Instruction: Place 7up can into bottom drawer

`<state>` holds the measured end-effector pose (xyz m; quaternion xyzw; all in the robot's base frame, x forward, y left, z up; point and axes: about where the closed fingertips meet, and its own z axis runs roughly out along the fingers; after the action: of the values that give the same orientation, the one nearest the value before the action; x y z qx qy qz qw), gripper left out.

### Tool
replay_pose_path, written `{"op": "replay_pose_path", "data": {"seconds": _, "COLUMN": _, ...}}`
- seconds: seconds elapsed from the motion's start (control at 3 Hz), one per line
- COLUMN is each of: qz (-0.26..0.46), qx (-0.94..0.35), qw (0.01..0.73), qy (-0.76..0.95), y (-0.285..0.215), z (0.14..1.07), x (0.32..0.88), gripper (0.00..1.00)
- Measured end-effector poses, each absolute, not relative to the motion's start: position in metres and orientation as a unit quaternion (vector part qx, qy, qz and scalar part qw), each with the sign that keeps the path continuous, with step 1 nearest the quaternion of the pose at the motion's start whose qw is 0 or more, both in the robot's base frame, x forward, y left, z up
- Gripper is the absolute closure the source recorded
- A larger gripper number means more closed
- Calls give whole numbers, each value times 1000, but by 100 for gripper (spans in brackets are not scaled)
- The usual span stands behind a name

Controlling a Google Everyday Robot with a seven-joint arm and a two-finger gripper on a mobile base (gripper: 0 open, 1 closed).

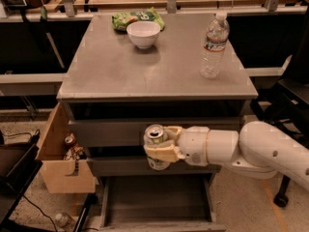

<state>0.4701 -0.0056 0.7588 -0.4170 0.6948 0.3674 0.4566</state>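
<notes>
We hold the 7up can (pixel 155 134) upright in our gripper (pixel 158 148), its fingers (pixel 161 153) clamped round it, just below the desk's (pixel 145 66) front edge. It hangs above the open bottom drawer (pixel 157 199).

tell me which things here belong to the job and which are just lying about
Job: 7up can, held in the gripper; bottom drawer, open below it.
Lying about: white bowl, green snack bag and water bottle on the cabinet top; wooden box at the left.
</notes>
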Motion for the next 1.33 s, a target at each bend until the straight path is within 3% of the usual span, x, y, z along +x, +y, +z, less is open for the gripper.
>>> {"op": "replay_pose_path", "data": {"seconds": 1.33, "qz": 421, "qx": -478, "qw": 437, "qy": 635, "y": 29, "z": 483, "x": 444, "gripper": 100}}
